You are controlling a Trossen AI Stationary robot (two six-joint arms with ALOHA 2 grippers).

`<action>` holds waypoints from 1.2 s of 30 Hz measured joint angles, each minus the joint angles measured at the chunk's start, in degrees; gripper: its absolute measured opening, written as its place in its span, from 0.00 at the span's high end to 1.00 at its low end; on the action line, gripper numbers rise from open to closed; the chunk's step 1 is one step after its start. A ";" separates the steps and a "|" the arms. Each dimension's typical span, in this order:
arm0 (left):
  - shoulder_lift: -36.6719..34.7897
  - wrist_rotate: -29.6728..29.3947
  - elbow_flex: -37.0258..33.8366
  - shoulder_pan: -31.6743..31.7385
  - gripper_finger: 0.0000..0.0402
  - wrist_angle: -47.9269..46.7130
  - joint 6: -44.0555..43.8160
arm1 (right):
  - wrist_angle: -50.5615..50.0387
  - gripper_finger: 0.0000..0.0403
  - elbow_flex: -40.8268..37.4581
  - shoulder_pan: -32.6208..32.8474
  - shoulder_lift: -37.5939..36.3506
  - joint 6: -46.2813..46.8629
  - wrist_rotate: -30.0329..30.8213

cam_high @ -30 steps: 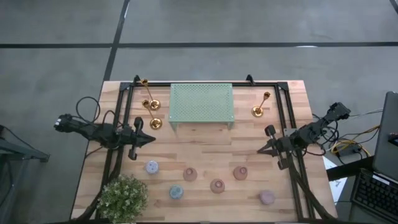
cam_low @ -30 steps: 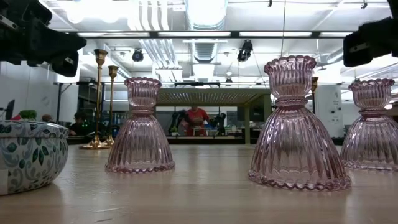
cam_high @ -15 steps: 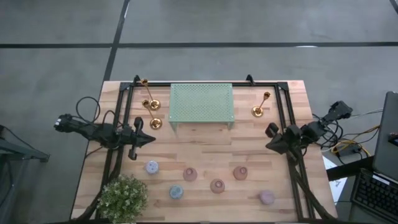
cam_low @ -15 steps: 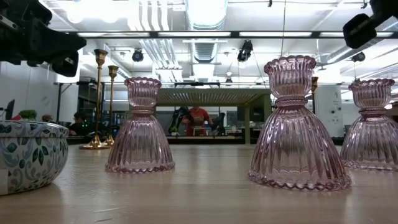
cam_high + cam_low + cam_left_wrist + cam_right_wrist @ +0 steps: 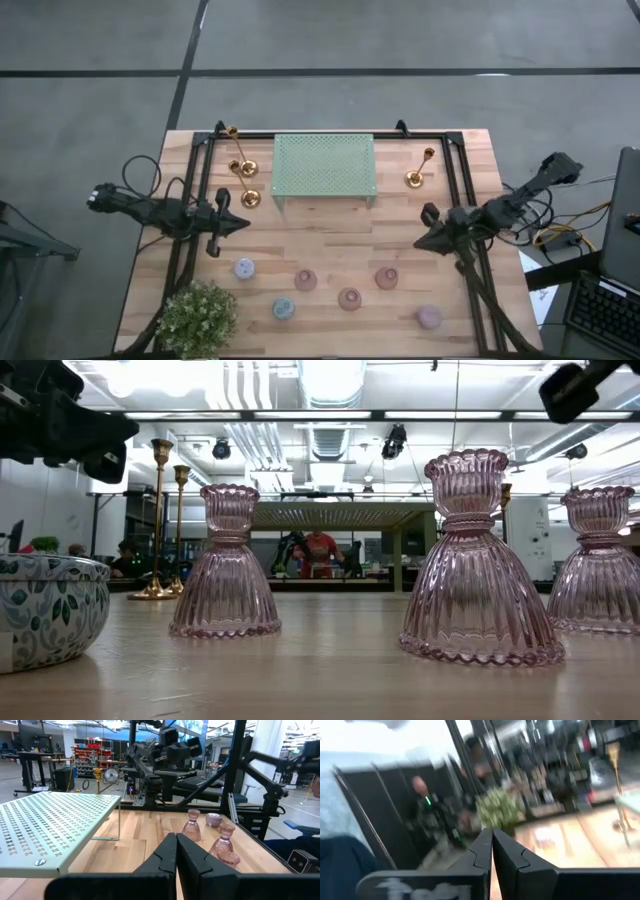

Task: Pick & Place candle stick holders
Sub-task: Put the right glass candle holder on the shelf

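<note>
Candle stick holders (image 5: 349,298) sit untouched: squat pastel ones in a loose row along the near part of the worktop (image 5: 330,245), gold sticks (image 5: 243,167) flanking the mint rack (image 5: 324,165). None has shifted. What changed is my right end effector (image 5: 424,240), fingers pressed together on nothing, swinging back inward above the worktop. My left end effector (image 5: 238,224), likewise closed and empty, hangs unmoved. I judge picking hasn't begun.

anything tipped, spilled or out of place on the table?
Nothing stands out. The gold candlesticks beside the green rack stand upright, and the small glass holders along the near side sit upright and apart. Left gripper and right gripper are shut, holding nothing.
</note>
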 joint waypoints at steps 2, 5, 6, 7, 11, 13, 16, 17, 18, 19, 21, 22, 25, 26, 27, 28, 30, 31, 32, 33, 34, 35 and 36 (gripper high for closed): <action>-0.01 0.02 0.00 0.02 0.98 -0.02 0.00 | -9.48 0.95 5.69 -0.03 4.65 1.93 0.67; 0.00 0.01 0.00 0.00 0.98 -0.01 0.01 | -22.45 0.90 13.76 -0.04 11.56 3.91 1.61; -0.01 0.02 0.00 0.02 0.98 -0.01 0.02 | -25.71 0.88 16.15 -0.04 13.61 4.23 2.37; -0.01 0.02 0.00 0.01 0.98 -0.02 0.02 | -28.77 0.86 18.53 -0.04 15.79 4.50 2.60; -0.01 0.02 0.00 0.02 0.98 0.00 0.00 | -38.15 0.75 25.28 -0.04 23.35 6.33 2.71; -0.01 0.00 0.00 0.00 0.98 0.00 0.00 | -41.24 0.69 27.90 0.02 26.55 7.51 2.33; -0.01 0.02 0.00 0.01 0.98 0.00 0.02 | -46.10 0.60 30.75 0.48 31.02 9.58 2.19; 0.00 0.01 0.00 0.00 0.98 0.00 0.01 | -47.95 0.57 31.59 0.58 32.40 10.25 2.13; -0.01 0.02 0.00 0.02 0.98 0.00 0.00 | -49.59 0.54 32.45 0.61 33.67 10.72 2.10; -0.01 0.02 0.00 0.00 0.98 0.00 0.00 | -51.00 0.51 33.25 0.72 34.89 11.43 2.08; 0.01 0.00 0.00 0.00 0.98 0.00 0.02 | -52.96 0.45 34.40 1.19 37.00 13.00 2.02; -0.01 0.02 0.00 0.02 0.98 0.00 0.02 | -53.40 0.43 34.83 1.46 38.22 13.52 1.88; -0.01 0.02 0.00 0.02 0.98 -0.01 0.00 | -53.77 0.37 35.84 2.49 41.26 13.92 1.69; -0.01 0.01 0.00 0.02 0.98 -0.01 0.01 | -53.82 0.35 36.00 2.89 42.21 14.14 1.69; 0.00 0.02 0.00 0.00 0.98 0.00 0.02 | -53.86 0.33 36.05 3.21 43.17 14.73 1.69; 0.00 0.01 0.00 0.02 0.98 -0.01 0.02 | -53.96 0.32 36.07 3.38 44.20 15.43 1.66; -0.01 0.00 0.00 0.02 0.98 0.00 0.00 | -54.06 0.29 35.92 3.82 45.81 16.75 1.67; -0.01 0.02 0.00 0.00 0.98 0.00 0.00 | -54.04 0.28 35.67 3.97 46.44 17.36 1.64; 0.00 0.00 0.00 0.01 0.98 0.00 0.01 | -54.09 0.27 35.38 4.06 46.99 18.02 1.70; -0.01 0.02 0.00 0.02 0.98 0.00 0.02 | -54.04 0.26 35.10 4.15 47.58 18.61 1.66; -0.01 0.02 0.00 0.02 0.98 0.00 0.00 | -54.05 0.25 34.85 4.23 48.26 19.22 1.67; -0.01 0.02 0.00 0.00 0.98 0.00 0.02 | -54.12 0.25 34.70 4.35 48.89 19.65 1.64; 0.00 0.01 0.00 0.01 0.98 0.00 0.02 | -54.07 0.24 34.67 4.51 49.42 19.81 1.66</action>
